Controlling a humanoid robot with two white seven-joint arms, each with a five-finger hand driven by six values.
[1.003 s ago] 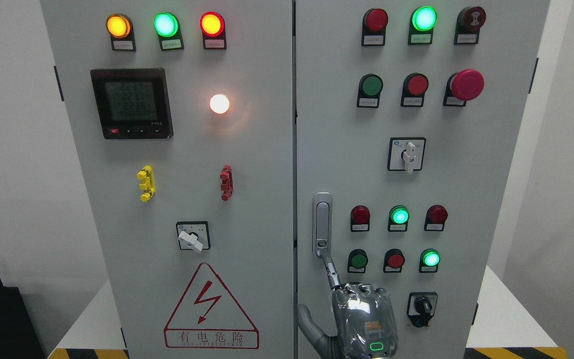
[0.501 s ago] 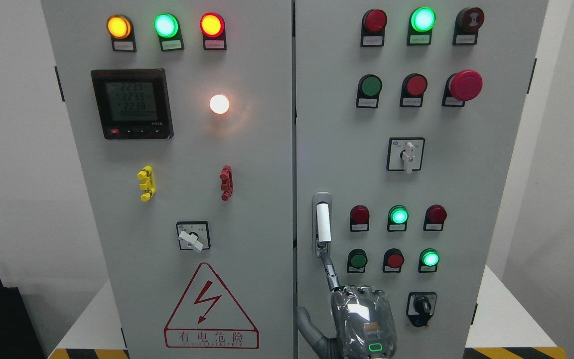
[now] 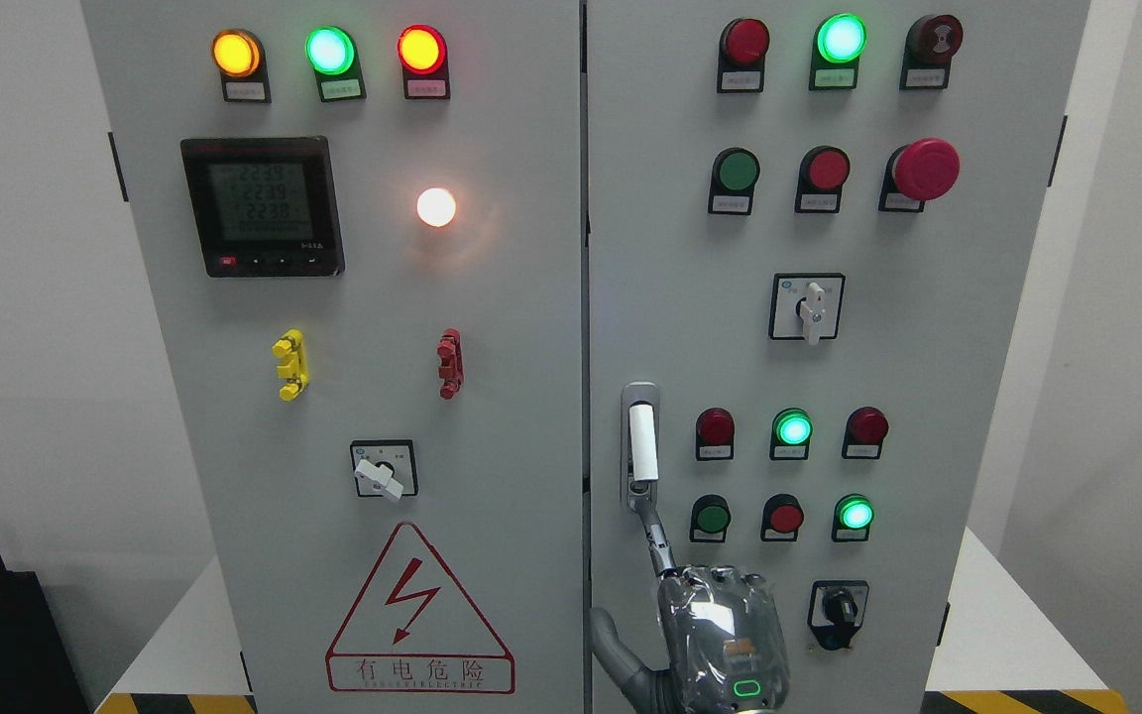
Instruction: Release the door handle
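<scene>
One robot hand (image 3: 705, 620) rises from the bottom edge of the frame, just right of centre, its back toward the camera and wrapped in clear, glossy film that catches a bright glare. A small green light glows low on the back of the hand, under an orange mark. One slim, jointed metal finger (image 3: 658, 540) extends up and slightly left from the knuckles, reaching toward the middle of the lower frame. The grey thumb (image 3: 611, 645) splays out to the lower left, apart from the palm. The remaining fingers are bent at the knuckles, their tips hidden. The arm itself lies below the frame, but the thumb's side shows this is the right hand.
</scene>
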